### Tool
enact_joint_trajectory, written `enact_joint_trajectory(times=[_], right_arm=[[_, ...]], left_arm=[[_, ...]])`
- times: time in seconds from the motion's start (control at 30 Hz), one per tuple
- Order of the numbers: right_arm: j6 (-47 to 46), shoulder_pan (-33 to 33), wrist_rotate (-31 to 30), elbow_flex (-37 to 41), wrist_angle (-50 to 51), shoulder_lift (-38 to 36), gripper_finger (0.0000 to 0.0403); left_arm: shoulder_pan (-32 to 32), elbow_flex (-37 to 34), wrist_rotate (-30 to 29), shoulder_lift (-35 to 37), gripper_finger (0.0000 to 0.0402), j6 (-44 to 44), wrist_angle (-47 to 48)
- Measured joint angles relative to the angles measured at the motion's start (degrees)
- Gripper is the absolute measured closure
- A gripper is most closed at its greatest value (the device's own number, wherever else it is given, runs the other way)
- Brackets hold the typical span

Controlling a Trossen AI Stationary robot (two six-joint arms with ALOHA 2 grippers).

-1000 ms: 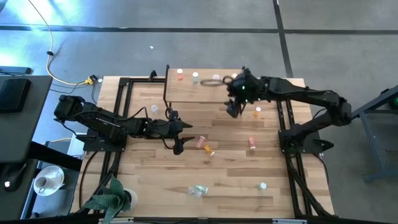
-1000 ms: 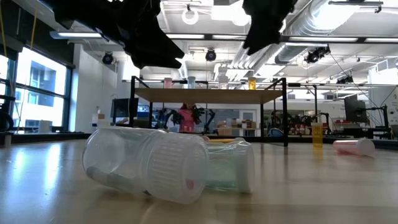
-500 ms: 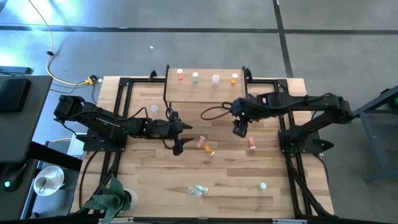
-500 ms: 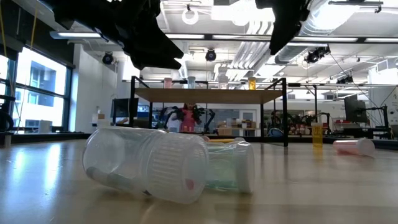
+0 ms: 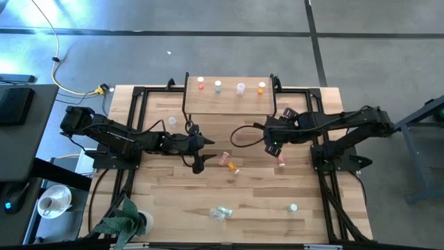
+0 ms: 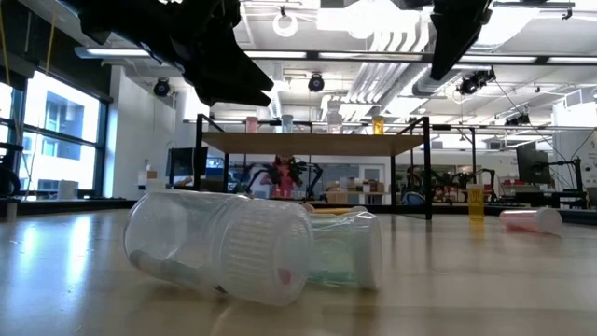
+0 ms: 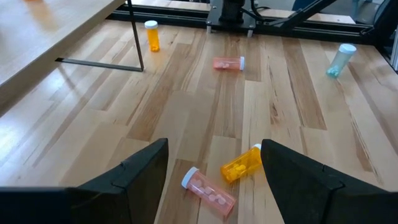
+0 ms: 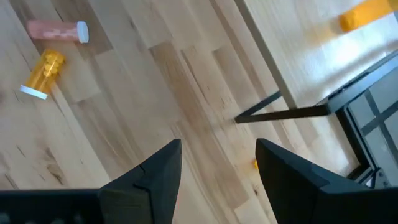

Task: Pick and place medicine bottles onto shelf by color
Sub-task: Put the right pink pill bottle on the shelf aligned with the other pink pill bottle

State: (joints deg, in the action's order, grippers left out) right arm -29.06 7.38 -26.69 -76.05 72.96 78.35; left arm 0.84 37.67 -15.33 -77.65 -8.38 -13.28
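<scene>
Risk lies mainly with the right gripper, empty with fingers spread, hovering over the worktop near a pink bottle lying on its side: a round bottle could roll away under an off-centre pinch. The left gripper waits, also spread, beside pink and orange bottles. Four bottles (capped, upright) stand on the shelf.
</scene>
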Motion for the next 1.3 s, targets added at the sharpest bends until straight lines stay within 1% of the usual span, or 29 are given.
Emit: enact_joint_trajectory(times=[0.27,0.33,0.57,0.77,0.9,1.13,1.3], right_arm=[[-6.98,2.92,-0.03,0.04,3.05,0.02,0.0206],[-8.23,3.62,-0.03,1.01,2.35,-0.02,0.0206],[-13.36,4.28,3.34,11.78,-1.14,-0.39,0.0206],[-18.55,4.98,6.42,18.16,-4.08,-0.77,0.0206],[-24.63,5.63,7.72,22.18,-5.93,-1.67,0.0206],[-31.8,6.88,10.96,29.01,-15.42,-3.15,0.0206],[-36.73,7.31,11.93,32.82,-19.67,-3.17,0.0206]], left_arm=[[-0.01,0.02,0.0,0.0,0.0157,0.0,0.0],[-0.02,0.0,0.0,0.0,0.0157,0.0,0.0],[-0.02,0.02,-0.02,0.0,0.0157,0.0,0.16],[-0.02,0.02,-0.09,0.0,0.0157,0.0,0.09],[0.0,0.0,-0.11,0.0,0.0157,-0.63,0.02],[-0.01,0.0,-0.26,0.0,0.0157,-0.58,0.04],[-0.02,0.02,-0.26,0.0,0.0157,-0.53,0.02]])
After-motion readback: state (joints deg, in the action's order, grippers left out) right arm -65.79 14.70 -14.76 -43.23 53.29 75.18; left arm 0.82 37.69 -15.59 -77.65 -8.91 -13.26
